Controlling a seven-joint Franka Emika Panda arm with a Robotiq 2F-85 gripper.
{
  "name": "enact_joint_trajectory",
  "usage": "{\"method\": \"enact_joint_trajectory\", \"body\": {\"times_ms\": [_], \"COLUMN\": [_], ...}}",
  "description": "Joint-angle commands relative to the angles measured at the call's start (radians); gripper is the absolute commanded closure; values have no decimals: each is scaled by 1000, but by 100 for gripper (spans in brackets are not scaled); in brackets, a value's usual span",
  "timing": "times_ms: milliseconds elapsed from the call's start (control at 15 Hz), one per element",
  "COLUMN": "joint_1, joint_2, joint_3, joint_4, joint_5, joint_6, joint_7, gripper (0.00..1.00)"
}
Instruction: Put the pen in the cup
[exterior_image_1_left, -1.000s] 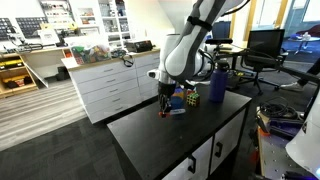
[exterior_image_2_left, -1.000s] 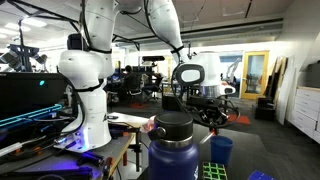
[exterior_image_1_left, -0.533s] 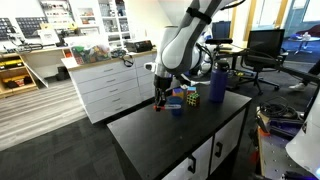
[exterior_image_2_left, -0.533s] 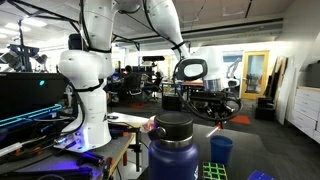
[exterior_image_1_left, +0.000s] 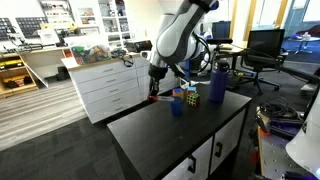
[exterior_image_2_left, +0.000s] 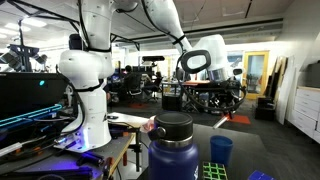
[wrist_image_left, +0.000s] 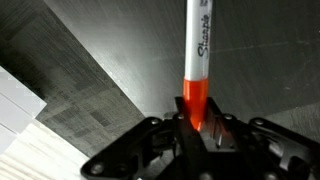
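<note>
exterior, table seen from the side: your claw (exterior_image_1_left: 153, 94) is clamped on the pen (exterior_image_1_left: 152, 98), clear of the black table (exterior_image_1_left: 150, 135), hanging left of the cup (exterior_image_1_left: 177, 106). The puzzle cube (exterior_image_1_left: 190, 97) and the bottle (exterior_image_1_left: 218, 83) stand right of the cup.
exterior, bottle in the foreground: the pen shows as a whitish sliver (exterior_image_2_left: 222, 121) above and beyond the cup (exterior_image_2_left: 221, 150), not touching it.
wrist: jaws pinch the pen's red barrel (wrist_image_left: 196, 95); its lighter end sticks out over bare tabletop. No cup in this view.
done: you've picked and lifted the pen.
left: carry it right to over the cup, lower it, let go. The pen isn't in the cup yet.
change: a second ago your claw sat low at the table just beside the cup, already shut. Now it's higher and further left, away from the cup. Cup, cube and bottle haven't moved.
</note>
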Motion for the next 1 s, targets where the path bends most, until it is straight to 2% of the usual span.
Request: {"method": "enact_joint_trajectory", "body": {"times_ms": [0,400,933], "joint_1": [-25,-30,-21], "joint_2": [-59,-111,-171], "joint_3": [22,22,22], "joint_4": [-16,-17,-36], "joint_5": [97,303,660], "joint_6": [31,44,58], "joint_7": [-13,-85,-397], "gripper": [94,94,94]}}
